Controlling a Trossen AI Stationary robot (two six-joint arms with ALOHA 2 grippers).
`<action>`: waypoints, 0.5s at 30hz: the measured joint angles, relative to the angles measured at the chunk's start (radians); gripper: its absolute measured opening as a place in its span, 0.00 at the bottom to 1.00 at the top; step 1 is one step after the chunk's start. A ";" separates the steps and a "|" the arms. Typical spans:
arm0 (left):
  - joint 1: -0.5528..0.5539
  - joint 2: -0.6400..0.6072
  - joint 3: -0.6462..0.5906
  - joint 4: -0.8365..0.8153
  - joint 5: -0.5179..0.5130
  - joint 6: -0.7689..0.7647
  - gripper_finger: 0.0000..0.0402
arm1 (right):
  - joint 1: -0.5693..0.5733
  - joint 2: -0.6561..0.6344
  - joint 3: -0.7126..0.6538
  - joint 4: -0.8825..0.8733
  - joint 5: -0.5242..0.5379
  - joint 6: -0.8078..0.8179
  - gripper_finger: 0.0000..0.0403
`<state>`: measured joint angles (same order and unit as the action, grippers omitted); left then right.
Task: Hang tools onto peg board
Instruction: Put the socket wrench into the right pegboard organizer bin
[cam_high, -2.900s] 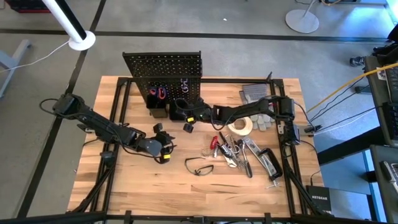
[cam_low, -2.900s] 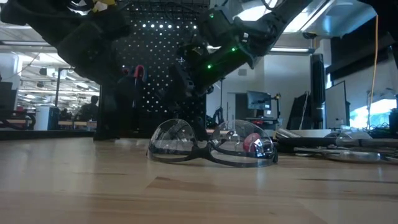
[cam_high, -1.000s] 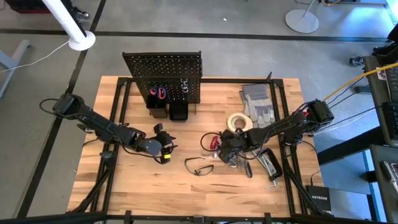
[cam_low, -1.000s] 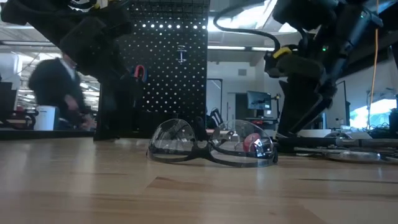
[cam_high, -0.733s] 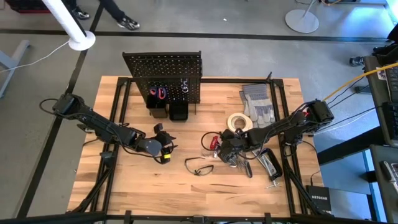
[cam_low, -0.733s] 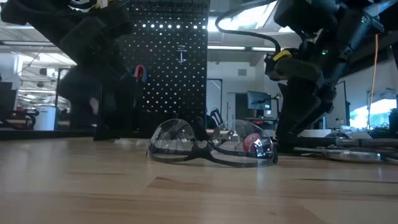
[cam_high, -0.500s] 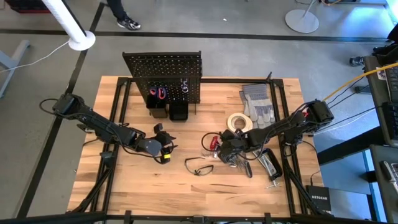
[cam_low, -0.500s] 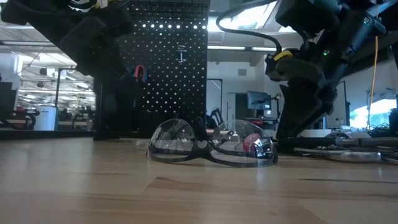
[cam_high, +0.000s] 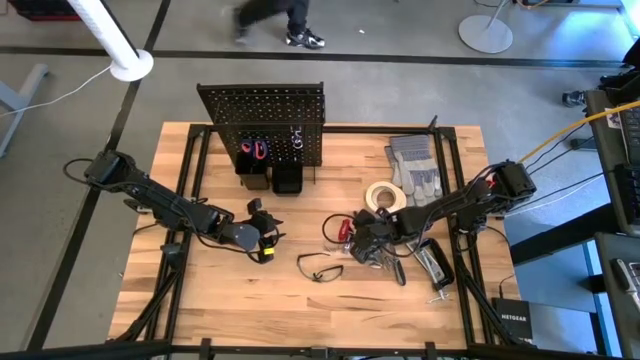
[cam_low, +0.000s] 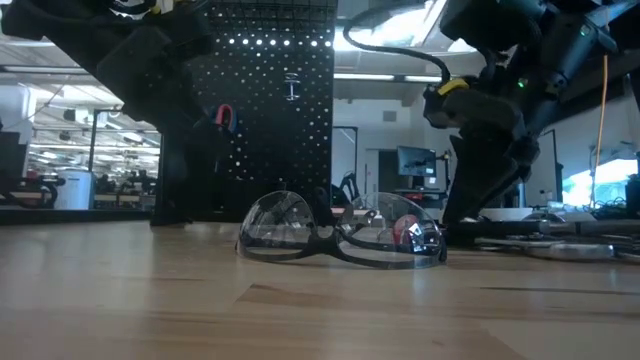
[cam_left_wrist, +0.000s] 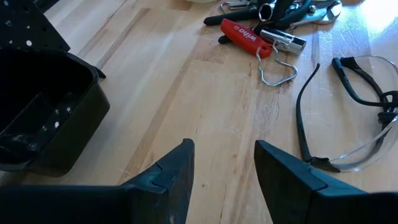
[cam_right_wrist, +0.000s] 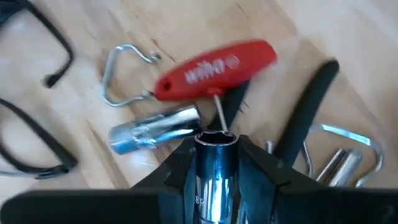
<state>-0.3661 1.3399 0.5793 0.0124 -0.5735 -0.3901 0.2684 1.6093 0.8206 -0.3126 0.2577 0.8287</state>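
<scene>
Wooden tabletop, tool heap at its right: the right gripper (cam_high: 362, 243) sits low in the heap, fingers pinched on a chrome socket (cam_right_wrist: 212, 163), with the red T-handle driver (cam_right_wrist: 214, 69) and a wire hook (cam_right_wrist: 124, 74) just beyond. Safety glasses (cam_high: 321, 268) lie near, at the gripper's 8 o'clock; left gripper (cam_high: 262, 240) waits farther off at 9, fingers apart, holding nothing. Farthest, at 11 o'clock, stands the peg board (cam_high: 263, 122); my guess is its bins (cam_high: 272, 178) crowd the approach.

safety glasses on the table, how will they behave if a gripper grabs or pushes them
The safety glasses look thin-framed with clear curved lenses, so probably light and apt to slide on the smooth wooden table when pushed. Their arms are slim and spread open, so likely springy and liable to fold or twist in a pinch. The glossy lenses may be slippery and scratchable.
</scene>
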 joint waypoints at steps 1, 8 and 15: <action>0.000 0.000 0.000 0.000 0.000 0.000 0.39 | 0.000 0.000 0.019 -0.015 0.000 -0.016 0.23; 0.000 0.000 0.000 0.003 0.000 -0.004 0.39 | 0.000 -0.016 0.165 -0.109 0.029 -0.171 0.23; -0.001 0.001 0.000 0.167 -0.010 0.016 0.39 | 0.000 -0.017 0.198 0.077 0.131 -0.370 0.23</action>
<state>-0.3668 1.3407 0.5789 0.1793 -0.5833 -0.3741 0.2680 1.5925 1.0191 -0.2353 0.3891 0.4582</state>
